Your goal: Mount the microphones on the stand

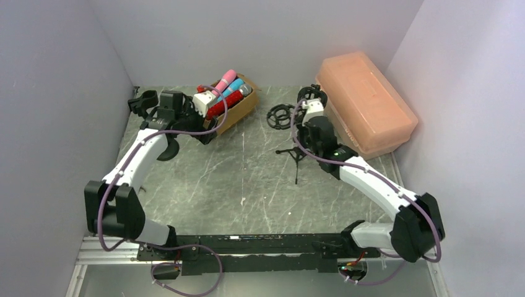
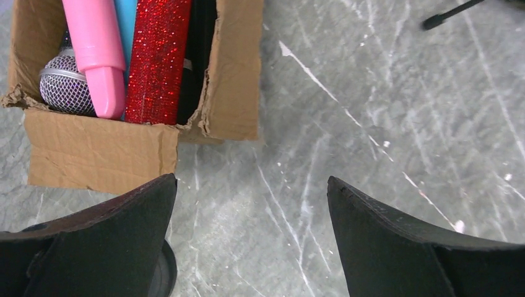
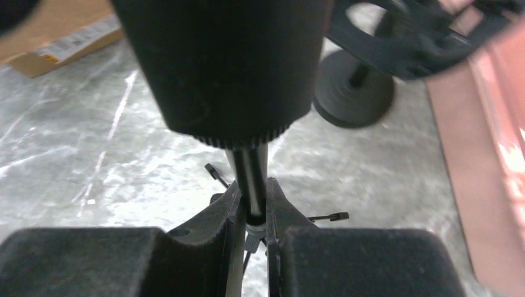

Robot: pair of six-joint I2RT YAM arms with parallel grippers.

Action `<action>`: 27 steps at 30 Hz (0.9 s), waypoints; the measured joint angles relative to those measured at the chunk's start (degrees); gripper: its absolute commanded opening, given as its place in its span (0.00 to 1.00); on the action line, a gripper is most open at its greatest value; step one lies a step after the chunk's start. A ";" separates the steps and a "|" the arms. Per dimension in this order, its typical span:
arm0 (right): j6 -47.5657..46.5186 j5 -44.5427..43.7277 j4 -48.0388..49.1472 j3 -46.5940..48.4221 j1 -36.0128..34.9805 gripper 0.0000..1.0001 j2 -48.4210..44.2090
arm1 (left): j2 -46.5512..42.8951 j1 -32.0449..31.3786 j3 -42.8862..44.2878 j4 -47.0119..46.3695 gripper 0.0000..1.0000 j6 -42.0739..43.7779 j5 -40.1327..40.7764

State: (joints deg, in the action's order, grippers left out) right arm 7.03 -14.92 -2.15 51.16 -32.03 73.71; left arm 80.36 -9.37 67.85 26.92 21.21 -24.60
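Several microphones lie in a cardboard box (image 1: 245, 109) at the back: pink (image 1: 226, 78), blue (image 1: 236, 86) and red glitter (image 1: 223, 105). In the left wrist view the pink one (image 2: 96, 49), the red glitter one (image 2: 158, 55), a blue one (image 2: 127, 18) and a silver mesh head (image 2: 62, 83) show in the box (image 2: 93, 154). My left gripper (image 2: 251, 185) is open and empty over the table, just in front of the box (image 1: 202, 128). My right gripper (image 3: 251, 213) is shut on the thin pole (image 3: 247, 173) of a black tripod stand (image 1: 297, 158).
An orange plastic bin (image 1: 365, 102) stands at the back right, also in the right wrist view (image 3: 489, 154). A black ring-shaped stand (image 1: 280, 115) sits beside it, its round base (image 3: 353, 96) close by. Another black stand (image 1: 143, 102) is at the back left, its base (image 2: 162, 272) by my left finger.
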 measured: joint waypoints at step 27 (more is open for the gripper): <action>9.86 -6.67 -10.47 -8.81 12.68 0.90 -16.92 | 15.93 -7.48 4.85 -9.92 0.28 3.34 17.35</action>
State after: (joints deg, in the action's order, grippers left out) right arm 16.88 -21.58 -12.62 42.35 -19.35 56.80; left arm 96.29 -16.84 72.71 16.99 24.56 -7.25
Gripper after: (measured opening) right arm 0.799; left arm 0.463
